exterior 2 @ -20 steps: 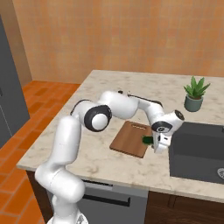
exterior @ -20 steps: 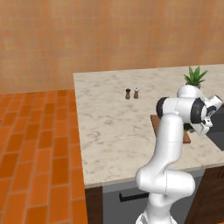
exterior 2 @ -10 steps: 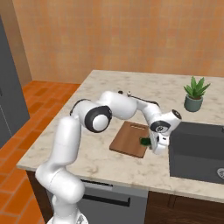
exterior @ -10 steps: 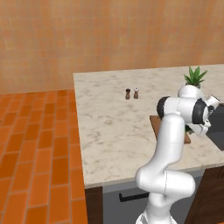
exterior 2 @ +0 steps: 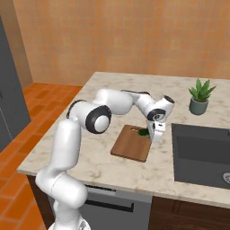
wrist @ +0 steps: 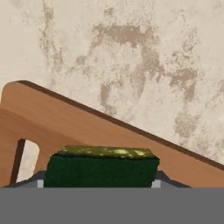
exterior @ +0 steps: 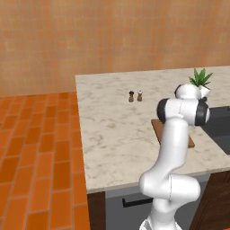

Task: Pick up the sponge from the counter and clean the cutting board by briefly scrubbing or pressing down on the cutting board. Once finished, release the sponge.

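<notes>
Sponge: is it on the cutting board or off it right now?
On or just above it; contact cannot be told. The sponge sits between the gripper fingers, over the cutting board near its slot handle.

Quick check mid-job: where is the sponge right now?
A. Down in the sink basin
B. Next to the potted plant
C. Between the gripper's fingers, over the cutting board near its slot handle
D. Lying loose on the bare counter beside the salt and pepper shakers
C. In the hand view the sponge sits between the fingertips with the cutting board and its slot beneath; the right base view shows the gripper at the board's far corner.
</notes>
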